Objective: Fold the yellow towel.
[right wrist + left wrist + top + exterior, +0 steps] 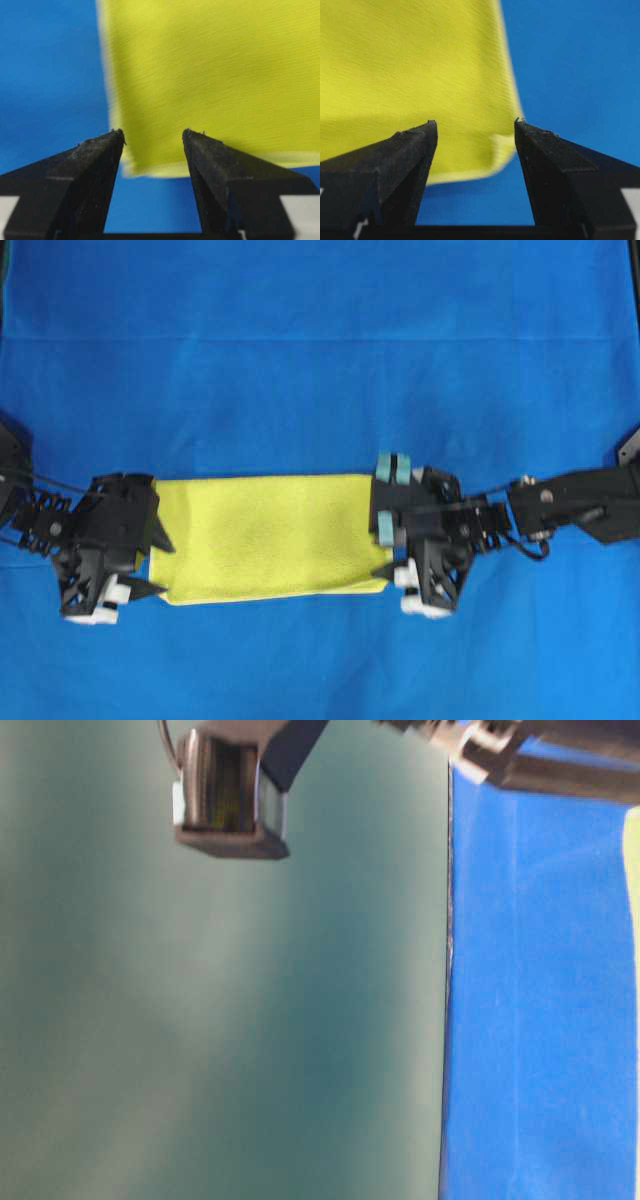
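The yellow towel (270, 535) lies on the blue cloth as a flat, wide rectangle, its long edges running left to right. At the towel's left end my left gripper (158, 564) stands open. In the left wrist view the towel (410, 65) has its near corner lying between the left gripper (475, 125) tips, with nothing pinched. My right gripper (380, 540) is open at the towel's right end. The right wrist view shows the towel (210, 75) with its corner just beyond the right gripper (152, 134), held by neither finger.
A blue cloth (320, 340) covers the whole table around the towel. The table-level view shows that blue cloth (540, 1020) beside a plain grey-green wall (200, 1020), with part of an arm (230, 795) along the top.
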